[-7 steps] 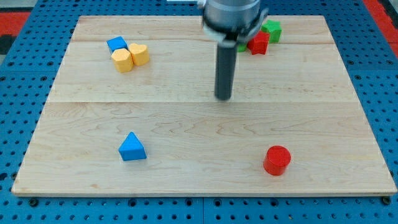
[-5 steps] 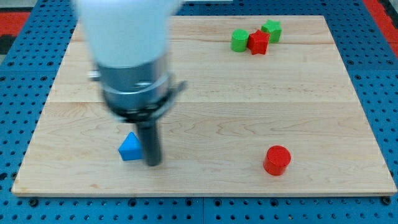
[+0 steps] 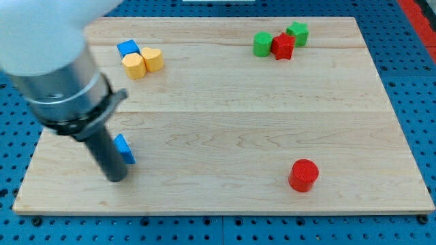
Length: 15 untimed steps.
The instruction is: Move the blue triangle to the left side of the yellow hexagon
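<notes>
The blue triangle [image 3: 125,149] lies at the view's lower left, partly hidden behind my rod. My tip [image 3: 115,178] rests on the board just below and left of it, touching or nearly touching it. The yellow hexagon [image 3: 135,67] sits at the upper left, far above the triangle. A yellow heart-like block [image 3: 153,59] touches the hexagon's right side, and a blue square block [image 3: 127,49] sits just above the hexagon.
A green block [image 3: 261,44], a red star-like block [image 3: 283,46] and another green block [image 3: 297,33] cluster at the upper right. A red cylinder [image 3: 303,175] stands at the lower right. The wooden board [image 3: 225,122] lies on a blue pegboard.
My rod swung from the upper middle down to the blue triangle's right, then to its lower left. The triangle has slid a little left and up.
</notes>
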Each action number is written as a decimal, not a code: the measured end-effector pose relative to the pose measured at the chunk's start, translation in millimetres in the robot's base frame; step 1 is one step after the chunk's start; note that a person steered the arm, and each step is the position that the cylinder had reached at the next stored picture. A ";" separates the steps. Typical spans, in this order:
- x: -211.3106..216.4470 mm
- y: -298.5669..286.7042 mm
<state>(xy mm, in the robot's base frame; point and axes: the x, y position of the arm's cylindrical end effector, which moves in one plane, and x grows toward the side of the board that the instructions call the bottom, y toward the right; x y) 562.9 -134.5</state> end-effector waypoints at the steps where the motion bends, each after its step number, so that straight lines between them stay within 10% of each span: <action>1: -35.0 -2.4; 9: -108.6 -145.8; 15: -177.6 -67.4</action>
<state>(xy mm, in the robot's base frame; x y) 385.3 -201.9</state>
